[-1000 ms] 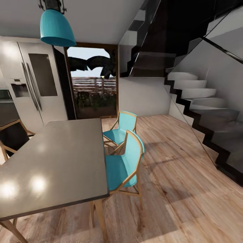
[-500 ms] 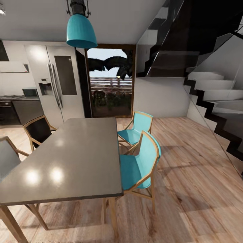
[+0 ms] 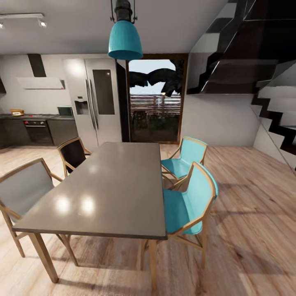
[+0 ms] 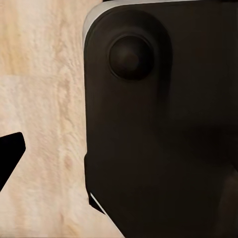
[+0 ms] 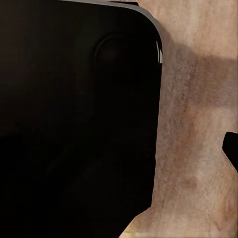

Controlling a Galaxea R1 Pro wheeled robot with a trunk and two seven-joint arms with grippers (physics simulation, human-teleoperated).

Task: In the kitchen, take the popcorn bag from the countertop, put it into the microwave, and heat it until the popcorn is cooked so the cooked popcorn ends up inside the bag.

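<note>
Far across the light wood floor (image 3: 255, 213), dark kitchen worktop (image 3: 37, 117) awaited beyond the grey dining table (image 3: 111, 185); neither pincer's state could be told.

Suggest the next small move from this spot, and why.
Probably keep turning left and steer around the dining table: the countertop with the microwave lies far off at the head view's left, and the table with its chairs stands between.

Dining table (image 3: 111, 185): glossy grey, pale light spots. Chairs at 3 o'clock (image 3: 187, 201): turquoise seats, tan wood frames. Pendant lamp (image 3: 125, 40): teal. Floor (image 3: 246, 213): light wood grain. Fridge (image 3: 96, 98): silver. Stairs (image 3: 275, 119): black and white.
</note>
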